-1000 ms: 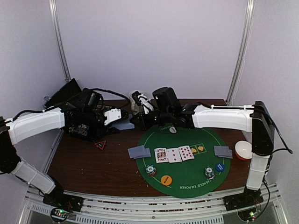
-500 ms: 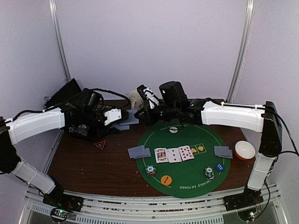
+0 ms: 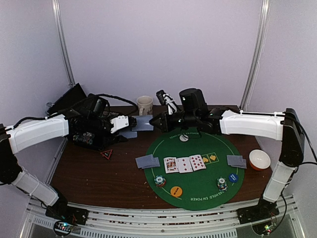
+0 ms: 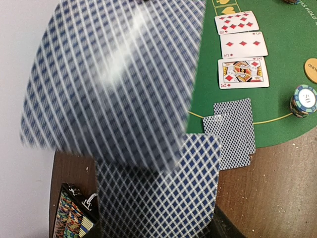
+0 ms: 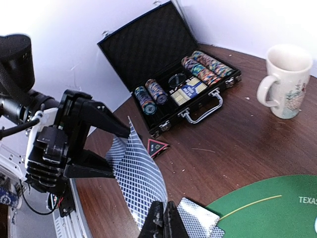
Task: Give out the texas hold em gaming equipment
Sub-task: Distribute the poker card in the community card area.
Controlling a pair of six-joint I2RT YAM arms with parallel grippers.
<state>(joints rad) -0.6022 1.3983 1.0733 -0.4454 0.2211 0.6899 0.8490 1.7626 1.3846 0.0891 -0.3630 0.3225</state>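
Grey-blue card hangs level between the two hands, above the bench at about 11 o'clock of the mat. Right hand is pressed together, pinching the card's near edge. Left hand is about half spread, its fingers above and below the deck, which the card is coming off. Left wrist view: the card is a big blur, with the deck below it.

Versus a second ago:
- the right wrist has backed off toward 3 o'clock and the elbow has swung out
- the card is now drawn out between the hands
- the mug is now uncovered
- the left arm has hardly moved, and the layout on the mat is unchanged

Green round mat, on a dark brown wooden bench:
- three face-up cards in a row at centre
- face-down pairs at 9 o'clock and 3 o'clock
- chip stacks at 7 o'clock and 5 o'clock
- orange disc at 6 o'clock, blue disc at 4, white disc at 12

Mug stands at the bench's 12 o'clock edge and the bowl at 3 o'clock, just off the mat. Open black chip case sits at 10 o'clock, behind the left arm, with a small red triangle near it. Plain pale walls with metal corner posts.
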